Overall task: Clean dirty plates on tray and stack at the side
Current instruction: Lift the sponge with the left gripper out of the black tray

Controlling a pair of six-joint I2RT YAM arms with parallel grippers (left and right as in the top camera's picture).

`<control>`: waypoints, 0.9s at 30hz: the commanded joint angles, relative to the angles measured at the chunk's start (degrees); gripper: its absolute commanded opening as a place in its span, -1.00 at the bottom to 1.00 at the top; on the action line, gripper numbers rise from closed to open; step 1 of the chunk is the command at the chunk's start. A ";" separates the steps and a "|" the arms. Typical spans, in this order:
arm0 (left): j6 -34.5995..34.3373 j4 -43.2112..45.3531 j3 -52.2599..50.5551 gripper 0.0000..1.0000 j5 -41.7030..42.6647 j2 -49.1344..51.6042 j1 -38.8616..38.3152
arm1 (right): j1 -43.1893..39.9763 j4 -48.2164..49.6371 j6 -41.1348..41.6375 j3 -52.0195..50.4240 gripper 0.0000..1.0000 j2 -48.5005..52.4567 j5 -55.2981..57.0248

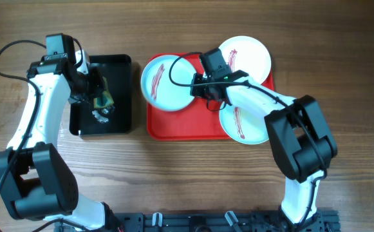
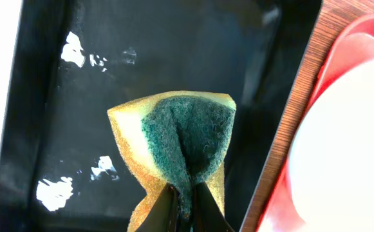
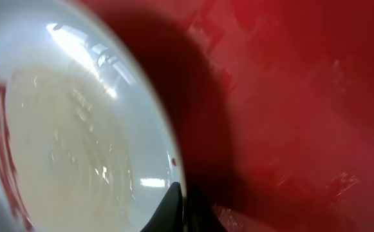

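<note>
Although none is yet stacked at the side, three streaked plates are found on the red tray (image 1: 187,122) in the upper middle of the overhead view. The left plate (image 1: 161,84) lies at the tray's left edge. The white plate (image 1: 246,55) overhangs the upper right corner, and the lower plate (image 1: 244,124) overhangs the lower right. The right gripper (image 1: 203,90) is set at the left plate's right rim, probably so the plate is steadied for wiping. At the left, the left gripper (image 1: 96,103) is held over the black tray (image 1: 119,71) with the sponge (image 1: 104,98).

From the left wrist, the sponge is seen pinched tight between the fingers at bottom centre. It is creased, with its green scouring face exposed, presumably so that face can be pressed to a plate. The red tray and a plate are seen at the right edge.

From the right wrist, the fingers at bottom centre are seen closed, apparently on the left plate's rim. A red streak is seen at far left and bare tray at right.
</note>
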 commanded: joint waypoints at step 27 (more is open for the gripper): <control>-3.13 8.61 5.68 -0.92 9.07 0.70 -13.92 | -5.40 -9.75 -7.37 0.17 -0.91 -3.15 -6.80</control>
